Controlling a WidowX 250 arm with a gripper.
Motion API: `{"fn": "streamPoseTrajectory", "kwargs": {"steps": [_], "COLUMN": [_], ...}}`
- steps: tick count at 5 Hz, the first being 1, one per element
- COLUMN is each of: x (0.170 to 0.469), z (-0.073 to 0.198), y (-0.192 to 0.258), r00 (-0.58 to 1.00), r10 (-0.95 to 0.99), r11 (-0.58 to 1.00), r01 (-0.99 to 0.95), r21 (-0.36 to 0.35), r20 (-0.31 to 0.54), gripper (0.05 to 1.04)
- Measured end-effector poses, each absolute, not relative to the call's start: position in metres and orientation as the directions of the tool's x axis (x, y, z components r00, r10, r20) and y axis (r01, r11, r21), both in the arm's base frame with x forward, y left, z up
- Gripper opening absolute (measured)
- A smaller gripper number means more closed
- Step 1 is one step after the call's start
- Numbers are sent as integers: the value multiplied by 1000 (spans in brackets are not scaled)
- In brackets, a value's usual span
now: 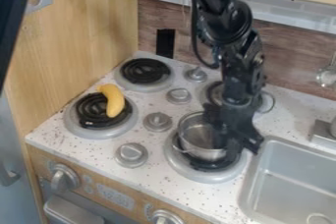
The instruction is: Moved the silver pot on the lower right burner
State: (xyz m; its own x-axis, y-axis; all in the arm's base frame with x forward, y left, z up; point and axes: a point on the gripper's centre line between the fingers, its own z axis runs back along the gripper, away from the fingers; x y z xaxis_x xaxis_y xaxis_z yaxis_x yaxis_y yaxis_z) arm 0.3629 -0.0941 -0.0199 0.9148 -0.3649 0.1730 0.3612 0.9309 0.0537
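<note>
1. the silver metal pot (200, 145), round and open-topped, is on the lower right burner (187, 170), its base over the black coil.
2. the black metal gripper (233, 137) hangs directly over the pot's right side in the view, hiding part of the rim and wall; most of the pot lies to the gripper's left. how far open the gripper is, and whether it has hold of the pot, i cannot tell.
3. the pot's mouth faces up; its round body has no clear long axis. a thin loop handle points toward the view's left.
4. behind the gripper, a silver metal loop (267, 101) curves out beside the upper right burner (214, 92).
5. a curved yellow banana (113, 101) lies on the lower left burner (87, 131), its long axis running from the back left toward the front, slightly rightward.
6. farther back is the black-coiled upper left burner (145, 71).
7. the grey rectangular sink (289, 183) is set into the speckled white counter (150, 181), right of the pot.
</note>
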Motion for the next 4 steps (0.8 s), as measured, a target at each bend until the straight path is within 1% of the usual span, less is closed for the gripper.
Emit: {"fn": "streamPoseTrajectory", "kwargs": {"steps": [1,2,3,4], "x": [367,361,350,346], "z": [14,38,62,65], "y": [-91,-80,-68,-49], "r00": [915,937,974,985], "r10": [-331,-257,-92,34], "r11": [944,966,995,999], "r01": [323,244,84,-36], "r21": [74,81,47,6], "r20": [232,236,207,167], "gripper": [807,1021,1009,999]}}
